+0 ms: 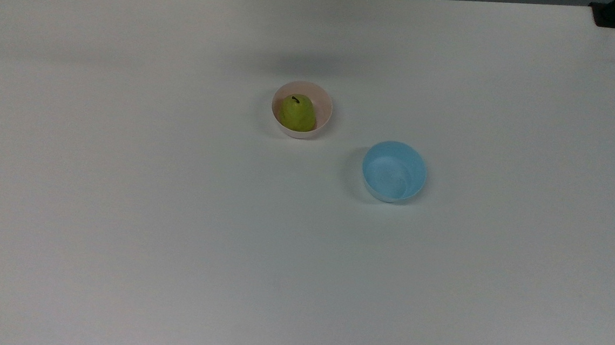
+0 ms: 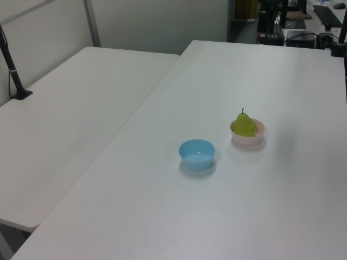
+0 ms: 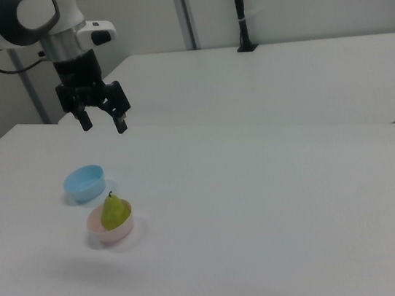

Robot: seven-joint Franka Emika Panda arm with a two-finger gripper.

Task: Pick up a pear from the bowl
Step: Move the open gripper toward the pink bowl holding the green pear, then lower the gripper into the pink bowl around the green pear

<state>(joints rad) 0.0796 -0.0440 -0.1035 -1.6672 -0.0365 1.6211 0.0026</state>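
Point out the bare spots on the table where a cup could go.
Nearly all the white table is bare. The pink bowl holding the pear and the blue bowl sit close together mid-table. The gripper hangs open above.

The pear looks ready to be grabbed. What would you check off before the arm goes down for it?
1. Pear sits in the pink bowl, stem up: ok.
2. Gripper open, with a gap between the fingers: ok.
3. Nothing in the air between gripper and pear: ok.
4. Blue bowl stands apart from the pink bowl, out of the way: ok.
5. Gripper lined up straight above the pear: not ok, it hangs high and looks off to one side in the left view.
6. Gap wide enough for the pear: cannot tell.
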